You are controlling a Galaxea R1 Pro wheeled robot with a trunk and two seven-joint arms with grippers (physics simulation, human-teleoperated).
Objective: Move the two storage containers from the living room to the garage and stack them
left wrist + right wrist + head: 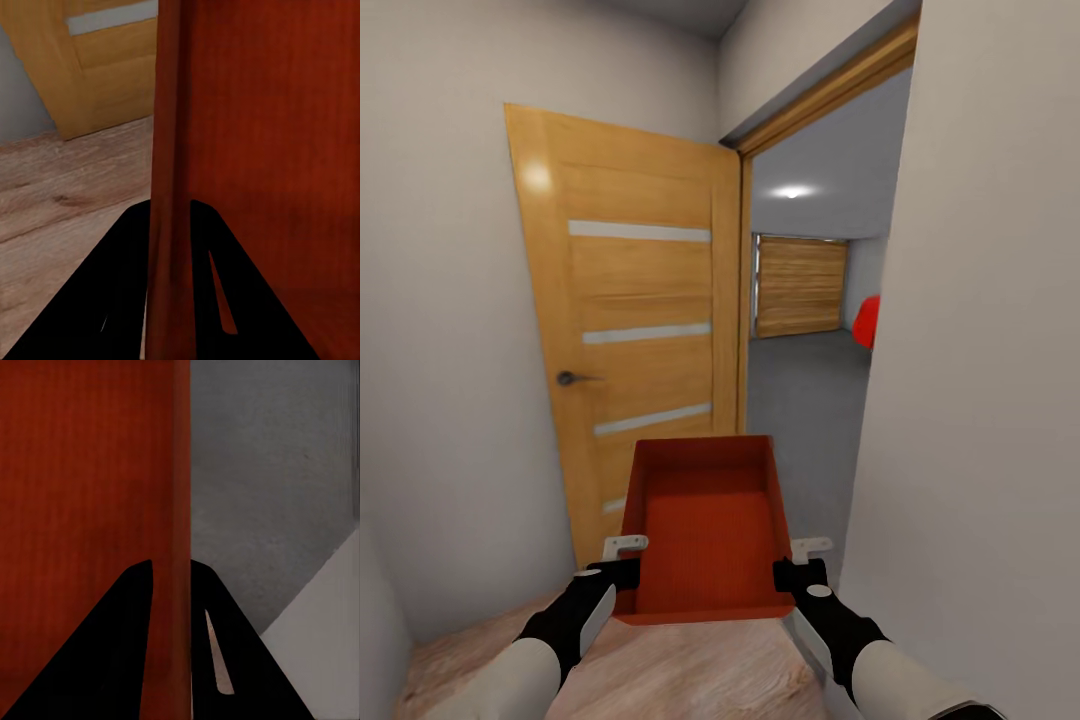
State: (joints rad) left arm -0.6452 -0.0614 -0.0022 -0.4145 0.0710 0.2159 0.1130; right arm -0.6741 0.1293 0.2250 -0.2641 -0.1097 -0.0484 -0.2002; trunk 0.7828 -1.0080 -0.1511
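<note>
Left gripper (626, 580) fingers clamped on the left wall of the orange-red open rectangular storage container (710, 530); right gripper (792, 578) fingers clamped on its right wall. Container held level above the light wood plank floor (660, 680). Beyond: open wooden door with pale strips (630, 330). Through the doorway: dark grey concrete floor (805, 390), wooden garage door (800, 285), edge of a red car (867, 322).

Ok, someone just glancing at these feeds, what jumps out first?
The open orange-red rectangular bin, held low and centre, the left claw and right claw each clamped on a side wall. Behind it, the open light-wood door on the left, and a red shape beyond the doorway.
</note>
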